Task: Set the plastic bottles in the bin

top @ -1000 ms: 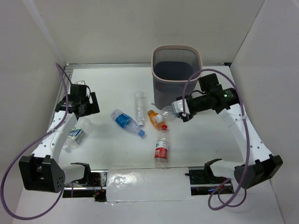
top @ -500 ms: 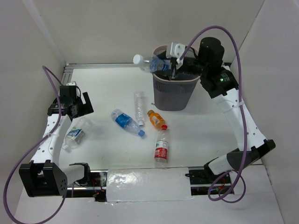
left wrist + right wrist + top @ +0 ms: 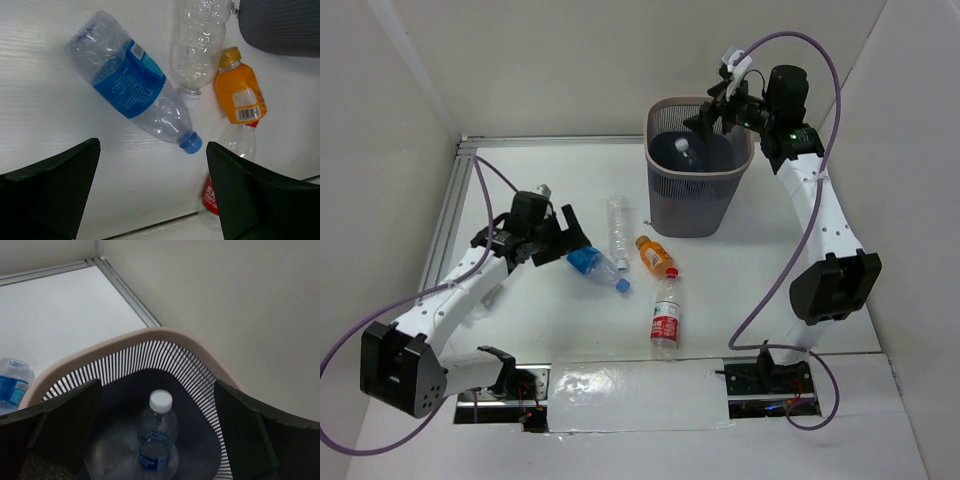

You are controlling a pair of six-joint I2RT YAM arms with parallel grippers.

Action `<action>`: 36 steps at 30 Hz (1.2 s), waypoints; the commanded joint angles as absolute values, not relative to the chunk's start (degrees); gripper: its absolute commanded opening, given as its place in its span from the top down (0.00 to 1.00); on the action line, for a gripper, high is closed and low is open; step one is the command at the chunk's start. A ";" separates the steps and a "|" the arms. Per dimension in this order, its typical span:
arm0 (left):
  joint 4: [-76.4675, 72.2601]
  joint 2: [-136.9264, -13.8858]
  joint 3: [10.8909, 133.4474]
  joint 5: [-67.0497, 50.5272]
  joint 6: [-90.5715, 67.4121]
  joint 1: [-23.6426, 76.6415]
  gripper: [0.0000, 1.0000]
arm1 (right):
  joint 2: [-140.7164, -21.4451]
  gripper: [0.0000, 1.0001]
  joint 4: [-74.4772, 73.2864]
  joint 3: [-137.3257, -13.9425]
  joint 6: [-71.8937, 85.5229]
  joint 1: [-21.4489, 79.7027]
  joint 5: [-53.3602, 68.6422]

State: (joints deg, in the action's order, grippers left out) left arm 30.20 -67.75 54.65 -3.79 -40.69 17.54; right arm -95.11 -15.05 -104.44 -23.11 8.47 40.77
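This is a robotics lab bench, built as a closed test cell. The white tabletop (image 3: 750, 270) is boxed in by plain white panels: a back panel (image 3: 570, 60) across the top of the frame, a left panel (image 3: 370, 150) and a right panel (image 3: 915, 150). A bare aluminium rail (image 3: 550, 141) runs along the far edge. Two white-and-black robot arms, the left arm (image 3: 450, 295) and the right arm (image 3: 820, 210), are mounted along the bottom edge, each trailing a loose purple cable (image 3: 788, 35). Between their bases a pale sheet (image 3: 635, 395) lies taped flat at bottom centre. The bin (image 3: 695, 205) stands on the tabletop itself, upper centre, with the plastic bottles (image 3: 664, 318) lying near it.
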 commanded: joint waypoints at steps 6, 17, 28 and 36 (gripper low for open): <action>28.28 -72.86 54.57 11.58 -70.28 28.91 0.00 | -88.78 0.00 -19.77 -108.28 -15.39 2.74 44.64; 36.39 -90.08 60.91 18.02 -81.21 34.37 0.00 | -72.35 0.53 -31.80 -89.40 -21.35 -5.44 56.60; 32.08 -101.51 63.90 16.44 -80.51 34.89 0.05 | -67.41 0.18 -37.35 -80.07 -25.83 -8.00 60.29; 32.34 -90.90 61.52 20.73 -74.80 37.96 0.77 | -65.22 0.86 -50.17 -79.55 -45.06 -8.00 68.19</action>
